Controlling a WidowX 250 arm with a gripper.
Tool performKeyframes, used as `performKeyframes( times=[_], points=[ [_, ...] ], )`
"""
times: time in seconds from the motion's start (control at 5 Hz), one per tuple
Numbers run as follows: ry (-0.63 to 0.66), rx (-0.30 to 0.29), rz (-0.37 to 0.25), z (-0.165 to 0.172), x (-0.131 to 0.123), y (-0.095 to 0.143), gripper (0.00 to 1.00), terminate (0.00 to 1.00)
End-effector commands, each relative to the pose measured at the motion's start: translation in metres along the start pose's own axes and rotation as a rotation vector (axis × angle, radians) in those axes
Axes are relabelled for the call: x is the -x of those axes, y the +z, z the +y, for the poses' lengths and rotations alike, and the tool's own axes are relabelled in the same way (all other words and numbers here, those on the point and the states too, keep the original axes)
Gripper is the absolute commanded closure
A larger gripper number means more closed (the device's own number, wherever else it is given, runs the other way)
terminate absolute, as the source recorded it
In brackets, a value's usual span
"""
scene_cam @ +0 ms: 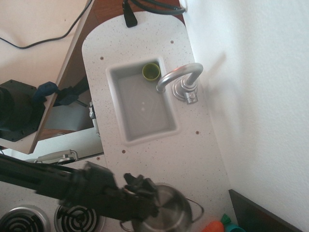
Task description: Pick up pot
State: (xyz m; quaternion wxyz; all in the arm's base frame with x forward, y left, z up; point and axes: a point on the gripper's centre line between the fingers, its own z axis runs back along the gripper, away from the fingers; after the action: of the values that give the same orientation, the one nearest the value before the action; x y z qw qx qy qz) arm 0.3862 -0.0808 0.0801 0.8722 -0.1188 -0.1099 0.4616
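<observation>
The shiny steel pot [171, 212] with thin wire handles is at the bottom edge of the view, on the speckled white counter [164, 154] below the sink. My black gripper [150, 205] reaches in from the left, blurred by motion. It is closed over the pot's left rim, with one finger inside the pot. The pot's lower part is cut off by the frame edge.
A small olive-green cup [151, 71] stands in the far corner of the sink [126, 131]. A silver faucet [181, 77] arches over the sink's right side. Coil burners [72, 215] lie at bottom left. An orange and teal toy [217, 225] sits right of the pot, near the wall.
</observation>
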Motion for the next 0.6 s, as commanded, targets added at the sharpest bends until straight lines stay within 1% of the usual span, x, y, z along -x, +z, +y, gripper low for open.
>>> performKeyframes(
  times=[0.0,0.2,0.4],
  points=[
    [-0.035,0.251,-0.134,-0.0137,0.0036,0.0883,1.00,0.00],
    [-0.026,0.248,-0.140,-0.0103,0.0055,0.0921,1.00,0.00],
    [-0.025,0.214,-0.127,-0.0097,0.0087,0.0887,1.00,0.00]
  ],
)
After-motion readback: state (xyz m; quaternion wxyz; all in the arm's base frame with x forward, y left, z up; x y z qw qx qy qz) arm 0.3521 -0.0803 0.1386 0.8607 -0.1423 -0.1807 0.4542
